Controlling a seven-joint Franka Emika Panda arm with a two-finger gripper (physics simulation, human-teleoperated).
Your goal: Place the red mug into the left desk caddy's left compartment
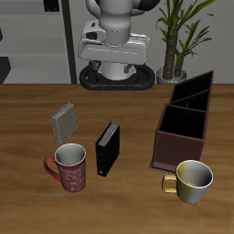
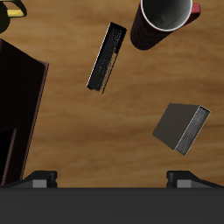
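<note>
I am looking down on a wooden table [image 1: 27, 119]. My gripper [image 2: 111, 178] hangs high above it, holding nothing; only the two fingertips [image 2: 42, 178] show at the frame's edge, set wide apart.

The red mug [image 1: 69, 166] stands upright near the table's front edge, its loop handle pointing away from the black upright box [image 1: 107, 149] just beside it. A small grey box [image 1: 64, 120] lies farther back. The left desk caddy [image 1: 186, 120], long, dark brown and open-topped, sits well apart across the table, with a yellow-gold mug [image 1: 193, 180] at its near end.

I judge the red mug rigid, glazed and probably slippery, fairly light but breakable. The best hold looks like pinching the rim wall from above, one finger inside, clear of the handle and black box.
</note>
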